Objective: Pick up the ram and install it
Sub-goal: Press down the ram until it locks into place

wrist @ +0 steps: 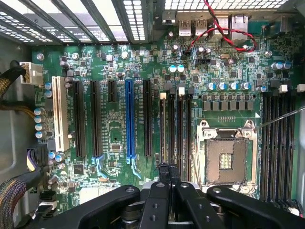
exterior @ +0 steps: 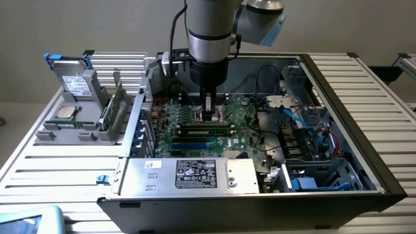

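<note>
Gripper (wrist: 167,183), fingers pressed together, hangs over the motherboard (exterior: 195,127), the ram (exterior: 206,129) seated at its six o'clock.

Lab: robot arm (exterior: 208,29), opened computer (exterior: 260,146)

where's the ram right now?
In the exterior view the ram lies in a slot mid-motherboard, right under the shut gripper and just behind the blue slots.

Plain grey wall (exterior: 78,24), white slatted table (exterior: 58,170), even light
</note>
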Tool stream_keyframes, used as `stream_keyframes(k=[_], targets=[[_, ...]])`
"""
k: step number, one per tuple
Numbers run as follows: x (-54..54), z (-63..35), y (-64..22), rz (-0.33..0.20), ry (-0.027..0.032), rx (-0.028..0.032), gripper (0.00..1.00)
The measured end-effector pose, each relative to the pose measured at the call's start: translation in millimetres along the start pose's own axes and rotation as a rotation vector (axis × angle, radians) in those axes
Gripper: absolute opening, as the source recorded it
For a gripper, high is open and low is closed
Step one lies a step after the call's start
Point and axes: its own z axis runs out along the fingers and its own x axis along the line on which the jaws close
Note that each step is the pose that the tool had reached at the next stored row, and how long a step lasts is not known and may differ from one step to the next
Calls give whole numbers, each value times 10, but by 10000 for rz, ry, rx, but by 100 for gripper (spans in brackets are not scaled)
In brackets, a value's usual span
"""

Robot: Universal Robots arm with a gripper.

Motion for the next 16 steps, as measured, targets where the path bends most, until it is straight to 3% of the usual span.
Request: stream_keyframes(k=[16], targets=[[0, 15, 0, 2506, 4, 28, 11]])
